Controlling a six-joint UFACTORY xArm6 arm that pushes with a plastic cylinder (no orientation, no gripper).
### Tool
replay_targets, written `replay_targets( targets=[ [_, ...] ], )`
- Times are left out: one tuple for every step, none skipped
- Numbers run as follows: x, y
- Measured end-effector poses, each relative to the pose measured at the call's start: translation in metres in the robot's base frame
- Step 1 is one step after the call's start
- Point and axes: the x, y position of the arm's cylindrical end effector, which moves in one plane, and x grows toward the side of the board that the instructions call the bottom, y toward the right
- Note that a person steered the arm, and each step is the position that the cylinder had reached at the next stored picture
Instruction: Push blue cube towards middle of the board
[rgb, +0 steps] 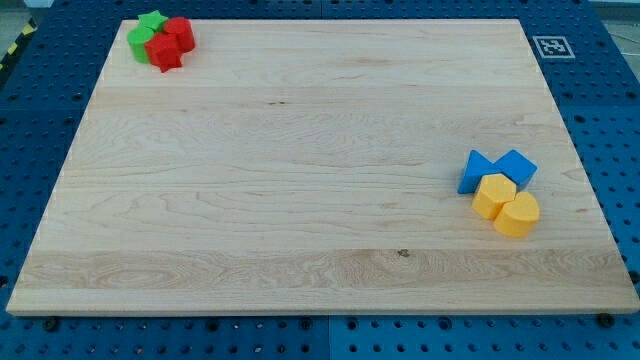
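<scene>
The blue cube sits near the right edge of the wooden board, touching a second blue block on its left (shape hard to make out) and just above a yellow hexagonal block and a yellow heart-shaped block. Far off in the top-left corner, green blocks and red blocks huddle together. My tip is nowhere in the view, so its state cannot be told. A fiducial marker marks the top-right corner.
</scene>
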Motion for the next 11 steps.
replay_targets(
  targets=[
    [-0.010,0.002],
    [-0.032,-0.021],
    [-0.051,-0.055],
    [-0.089,-0.068],
    [-0.091,-0.088],
    [-0.097,-0.115],
    [-0.130,-0.134],
    [-0.152,-0.151],
    [-0.171,-0.171],
    [-0.189,-0.189],
    [-0.189,-0.210]
  ],
)
